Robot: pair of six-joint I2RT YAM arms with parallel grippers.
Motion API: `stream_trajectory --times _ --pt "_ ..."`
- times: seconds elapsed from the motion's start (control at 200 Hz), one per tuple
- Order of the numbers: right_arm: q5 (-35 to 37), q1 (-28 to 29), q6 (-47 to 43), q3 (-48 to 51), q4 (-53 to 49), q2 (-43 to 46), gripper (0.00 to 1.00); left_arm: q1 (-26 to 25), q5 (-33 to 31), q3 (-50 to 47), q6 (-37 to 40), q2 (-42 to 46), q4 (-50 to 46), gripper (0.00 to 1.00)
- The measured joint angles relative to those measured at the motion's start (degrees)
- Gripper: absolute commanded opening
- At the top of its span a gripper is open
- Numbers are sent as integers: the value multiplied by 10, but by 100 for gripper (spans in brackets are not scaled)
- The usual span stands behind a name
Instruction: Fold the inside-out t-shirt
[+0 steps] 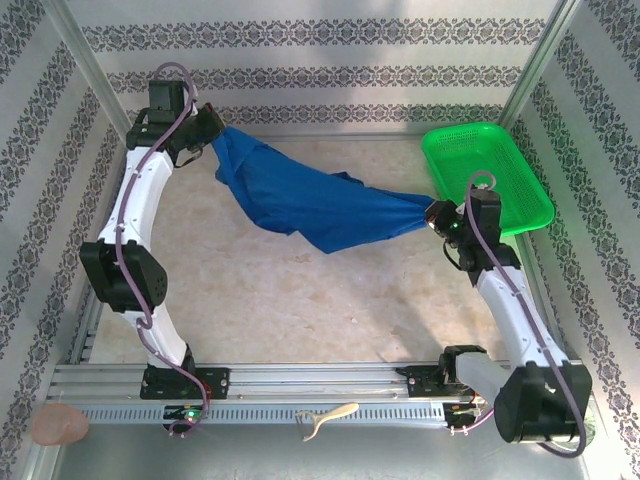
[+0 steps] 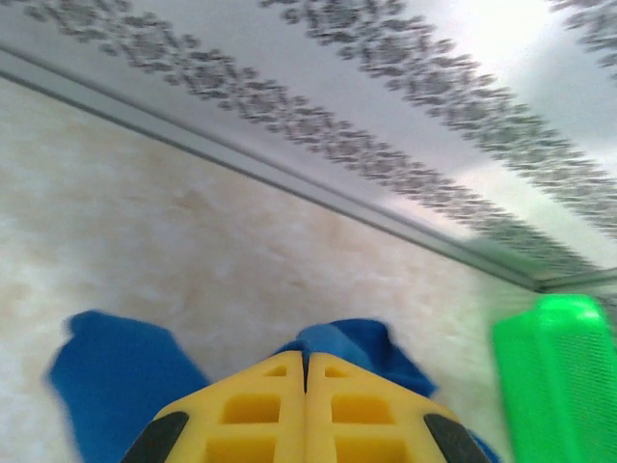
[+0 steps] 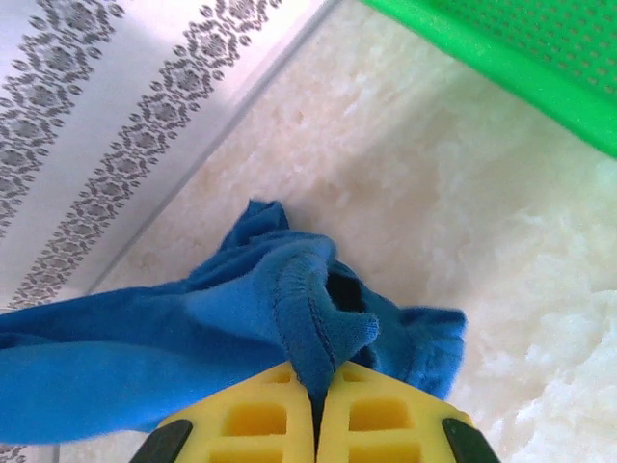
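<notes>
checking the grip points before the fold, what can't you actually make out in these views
Which face of the t-shirt is outward: top view, cloth hangs bunched, seams too small.
What part the left gripper pinches: left wrist view, motion blur, yellow fingers cover the cloth.
Sleeve or hem at the right gripper: right wrist view, folds crumpled at the pinch.
Near corner of the green basket: top view, right arm crosses it.

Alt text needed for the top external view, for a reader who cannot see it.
A royal-blue t-shirt is stretched between the two arms over the pale table. The left gripper pinches one end at the far left; the right gripper pinches the other end, beside a green mesh basket.
</notes>
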State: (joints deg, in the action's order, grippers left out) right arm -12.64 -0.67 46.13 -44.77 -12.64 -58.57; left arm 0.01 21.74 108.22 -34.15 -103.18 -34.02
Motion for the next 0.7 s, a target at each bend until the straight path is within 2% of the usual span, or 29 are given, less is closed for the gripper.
stream_trajectory --times 0.195,0.355,0.44,0.555,0.639,0.699 --pt "1 0 1 -41 -54 74 0 1 85 -48 -88 27 61 0" --pt "1 0 2 -89 -73 106 0 2 101 -48 -145 40 101 0" --pt "2 0 4 -97 -69 96 0 6 100 -6 -164 18 106 0" --pt "8 1 7 -96 -56 41 0 13 93 136 -172 -81 104 0" --pt "18 2 7 -96 -35 -29 0 16 88 264 -170 -193 96 17" --pt "26 4 7 -97 -18 -86 0 16 84 344 -169 -268 82 37"
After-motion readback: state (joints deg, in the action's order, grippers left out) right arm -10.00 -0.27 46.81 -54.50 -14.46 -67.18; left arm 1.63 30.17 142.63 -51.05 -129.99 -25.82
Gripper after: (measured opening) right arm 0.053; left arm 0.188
